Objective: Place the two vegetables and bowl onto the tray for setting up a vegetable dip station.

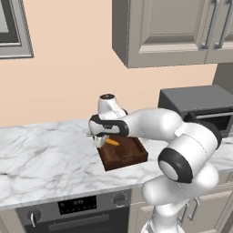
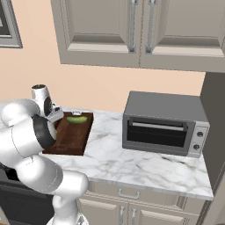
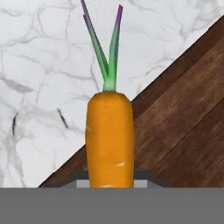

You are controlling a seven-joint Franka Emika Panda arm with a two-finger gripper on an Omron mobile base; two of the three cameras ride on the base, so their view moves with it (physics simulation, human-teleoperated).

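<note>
My gripper (image 1: 103, 140) is shut on the small orange carrot (image 1: 112, 142) and holds it just above the tray's left back corner. In the hand view the carrot (image 3: 109, 135) rises from between the fingers, its green tip over the marble and its body over the tray's rim (image 3: 144, 98). The dark brown wooden tray (image 1: 125, 154) lies on the counter. A short green cucumber (image 2: 77, 119) lies inside the tray (image 2: 70, 136) at its far end. The gripper (image 2: 56, 115) stands at the tray's left edge. The reddish-brown bowl is out of view.
A grey toaster oven (image 2: 165, 125) stands on the marble counter (image 1: 45, 154) to the right of the tray. Wall cabinets (image 2: 132, 30) hang overhead. An oven front with knobs (image 1: 77, 209) sits below the counter's front edge.
</note>
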